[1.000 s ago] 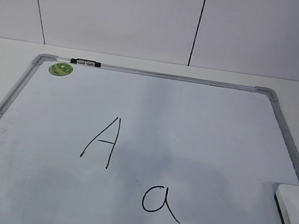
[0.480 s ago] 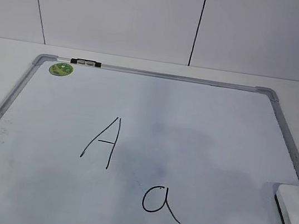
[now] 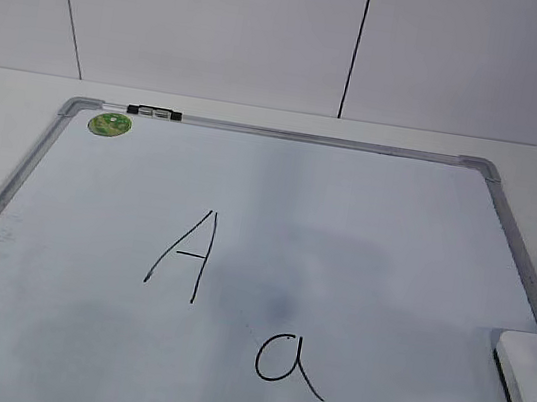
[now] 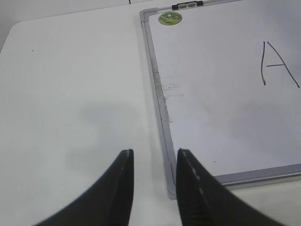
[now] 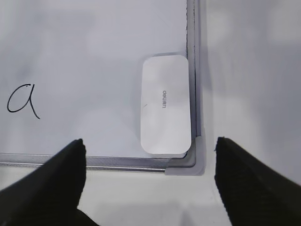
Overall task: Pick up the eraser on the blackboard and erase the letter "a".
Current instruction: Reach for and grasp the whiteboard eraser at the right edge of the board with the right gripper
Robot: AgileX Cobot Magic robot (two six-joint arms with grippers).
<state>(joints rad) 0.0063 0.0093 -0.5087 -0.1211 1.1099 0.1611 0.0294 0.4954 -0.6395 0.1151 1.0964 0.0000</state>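
The eraser [image 5: 166, 104] lay flat in the near right corner of the blackboard [image 3: 367, 216], white side up, its long edge running right along the grey frame; small grey lettering on its top read "deli". To its left, well apart from it, the letter "a" [image 3: 290, 364] stood whole in black marker, a round loop with a short tail, and up and to the left of that was a taller angular capital "A" [image 3: 185, 254]. At the far left corner of the board sat a green round sticker [image 3: 110, 123], whose print was too small to read, with a black clip [image 3: 154, 112] just beside it on the top rail. The right gripper [image 5: 149, 148] hung above the eraser's corner with its jaws spread wide, wider than the eraser, holding nothing and touching nothing. The left gripper [image 4: 154, 157] hovered over the near left corner of the frame, its jaws only a little apart and empty, above the white table [image 4: 70, 94]. Behind the table rose a pale panelled wall [image 3: 214, 21].
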